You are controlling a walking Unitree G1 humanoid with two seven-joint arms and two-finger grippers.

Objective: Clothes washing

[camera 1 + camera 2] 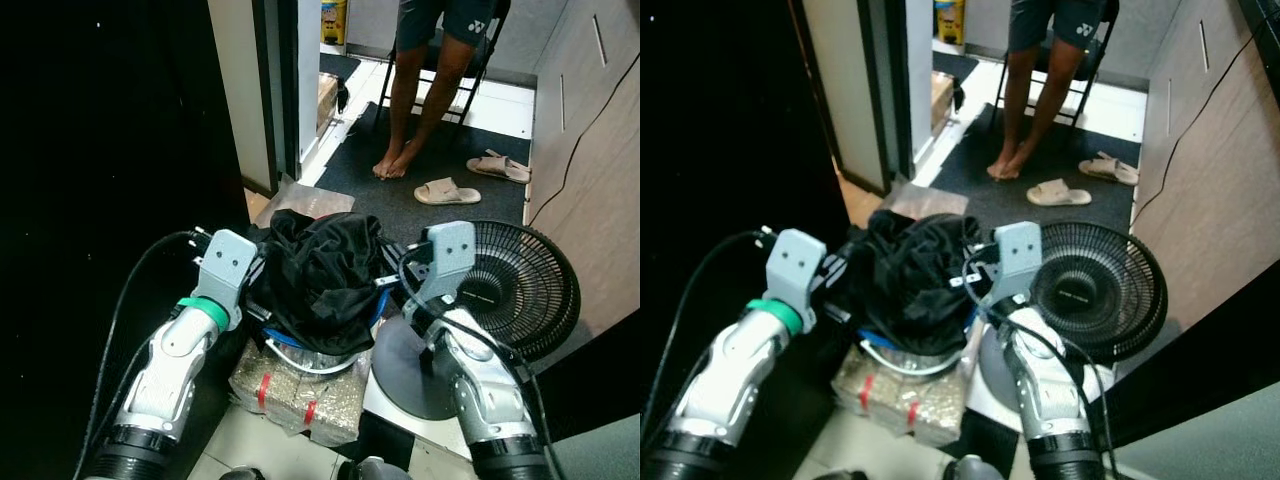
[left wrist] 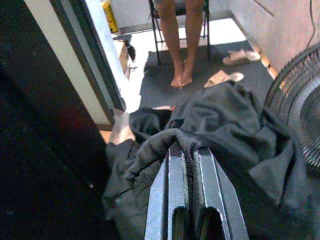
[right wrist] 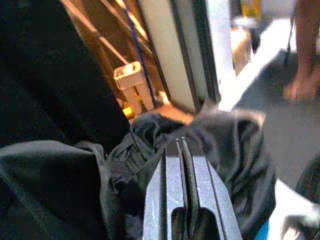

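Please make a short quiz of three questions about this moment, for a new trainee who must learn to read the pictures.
1. True or false: the left gripper is shut on a fold of the black clothes.
2. What stands on the floor to the robot's right of the clothes pile? A) a standing fan, B) a bucket, C) a chair.
3. Fill the gap: a person sits barefoot on a chair on the dark mat, with a pair of ______ beside the feet.

Key
1. True. The left wrist view shows the fabric pinched between the fingers.
2. A. The fan stands there on its round base.
3. Slippers.
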